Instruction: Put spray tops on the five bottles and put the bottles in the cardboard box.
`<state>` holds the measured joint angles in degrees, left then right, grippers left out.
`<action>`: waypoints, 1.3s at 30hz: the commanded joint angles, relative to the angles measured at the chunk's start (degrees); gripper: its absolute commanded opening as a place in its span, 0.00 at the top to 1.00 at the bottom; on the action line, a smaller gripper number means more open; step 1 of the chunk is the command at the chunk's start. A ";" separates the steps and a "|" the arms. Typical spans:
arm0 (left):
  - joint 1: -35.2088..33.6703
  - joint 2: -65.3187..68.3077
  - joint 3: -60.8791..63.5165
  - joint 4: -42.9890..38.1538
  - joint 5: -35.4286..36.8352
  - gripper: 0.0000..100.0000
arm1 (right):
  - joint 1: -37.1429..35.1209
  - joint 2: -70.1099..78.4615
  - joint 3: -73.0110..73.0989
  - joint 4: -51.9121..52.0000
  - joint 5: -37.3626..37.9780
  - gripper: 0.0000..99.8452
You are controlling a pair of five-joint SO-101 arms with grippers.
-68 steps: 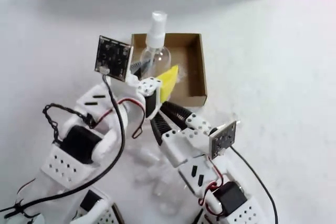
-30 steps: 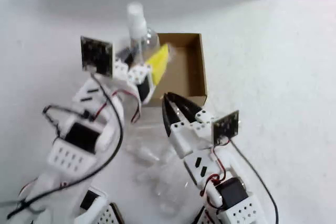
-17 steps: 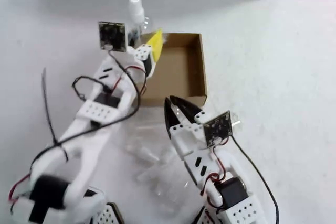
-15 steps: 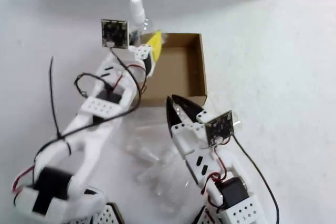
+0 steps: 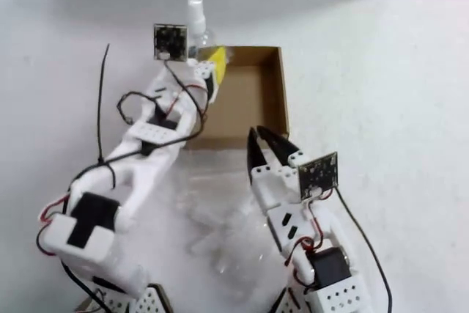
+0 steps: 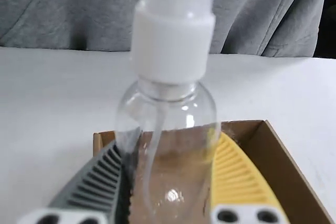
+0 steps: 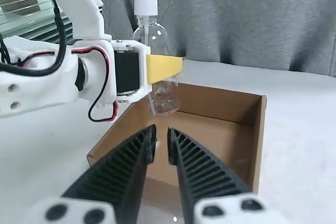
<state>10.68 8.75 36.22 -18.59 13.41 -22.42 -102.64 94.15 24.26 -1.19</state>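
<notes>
Overhead, the left tool [image 5: 203, 55] grips the upright, capped bottle [image 5: 196, 18] above the cardboard box's [image 5: 283, 97] far left corner, its wrist view shows both fingers [image 6: 237, 179] pressing the body, and the right tool [image 7: 161, 136], barely parted, stands empty at the near wall.

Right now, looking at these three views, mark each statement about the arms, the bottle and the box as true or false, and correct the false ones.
1. The left gripper is shut on a clear bottle. True.
2. That bottle has no spray top. False: a white spray top sits on its neck.
3. The right gripper grips a second bottle. False: it holds nothing, and its jaws are slightly apart.
4. The cardboard box is open at the top. True.
5. The bottle lies on its side inside the box. False: it is held upright at the box's far corner.
</notes>
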 commanded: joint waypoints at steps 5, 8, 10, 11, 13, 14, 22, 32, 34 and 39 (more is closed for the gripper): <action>-0.66 6.29 -4.48 -10.73 -6.59 0.98 | 0.57 -0.57 -0.79 -0.31 0.26 0.98; -1.71 8.66 -7.47 -10.46 -6.59 0.98 | -0.57 -0.57 -0.70 -0.31 0.26 0.98; -2.33 10.68 -9.41 -10.46 -6.59 0.98 | -1.63 -0.57 -0.53 -0.31 0.26 0.98; -2.68 11.82 -10.37 -10.55 -6.59 0.98 | -1.80 -0.57 -0.53 -0.22 0.26 0.98; -3.03 14.02 -12.48 -10.55 -6.59 0.98 | -1.80 -0.57 -0.53 -0.13 0.26 0.98; -3.12 15.08 -13.45 -10.55 -6.59 0.98 | -1.80 -0.57 -0.53 -0.13 0.26 0.98; -3.12 21.58 -18.55 -10.73 -6.59 0.98 | -1.89 -0.57 -0.44 0.04 0.26 0.98; -4.70 27.12 -22.51 -10.64 -6.51 0.98 | -1.89 -0.57 -0.44 0.04 0.26 0.98; -4.53 27.38 -22.42 -10.64 -6.51 0.98 | -1.89 -0.57 -0.44 0.13 0.26 0.98; -4.70 27.38 -22.07 -10.55 -6.51 0.98 | -1.89 -0.57 -0.35 0.13 0.26 0.98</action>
<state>7.16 36.79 16.88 -27.65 7.43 -23.91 -102.64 94.15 24.26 -1.19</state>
